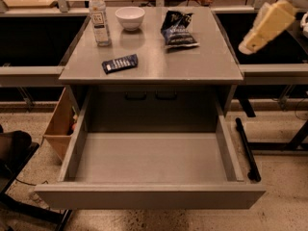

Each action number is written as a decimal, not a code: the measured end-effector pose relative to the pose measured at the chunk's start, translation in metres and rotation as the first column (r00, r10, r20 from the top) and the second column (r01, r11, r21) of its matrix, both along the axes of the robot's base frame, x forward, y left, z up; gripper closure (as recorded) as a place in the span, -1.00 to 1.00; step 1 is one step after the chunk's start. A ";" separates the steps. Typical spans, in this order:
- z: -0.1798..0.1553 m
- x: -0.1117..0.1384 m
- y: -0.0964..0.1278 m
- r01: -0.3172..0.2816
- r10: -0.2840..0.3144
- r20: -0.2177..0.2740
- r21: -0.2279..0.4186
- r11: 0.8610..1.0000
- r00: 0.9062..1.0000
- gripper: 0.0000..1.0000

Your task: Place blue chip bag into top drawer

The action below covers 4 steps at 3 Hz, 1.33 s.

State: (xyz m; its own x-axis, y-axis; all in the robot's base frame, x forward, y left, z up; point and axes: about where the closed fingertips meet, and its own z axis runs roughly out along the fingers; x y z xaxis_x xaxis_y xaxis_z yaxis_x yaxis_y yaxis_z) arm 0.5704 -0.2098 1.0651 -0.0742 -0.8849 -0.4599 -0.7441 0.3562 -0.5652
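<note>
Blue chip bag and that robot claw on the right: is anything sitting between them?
Nothing. In the camera view, only bare cabinet top separates the blue chip bag from the gripper, which hangs just beyond the top's right edge.

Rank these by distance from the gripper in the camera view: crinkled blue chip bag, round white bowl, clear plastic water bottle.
The gripper hangs off the right edge of the grey cabinet top.
1. the crinkled blue chip bag, right of centre
2. the round white bowl, back centre
3. the clear plastic water bottle, back left
</note>
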 end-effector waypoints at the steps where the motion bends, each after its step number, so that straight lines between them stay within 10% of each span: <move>1: 0.000 0.086 0.005 0.052 -0.060 0.052 0.145 0.988 0.997 -1.00; 2: -0.016 0.152 0.011 0.157 -0.169 0.030 0.241 0.958 0.985 -1.00; 4: -0.022 0.161 0.013 0.193 -0.201 0.002 0.276 0.942 0.980 -1.00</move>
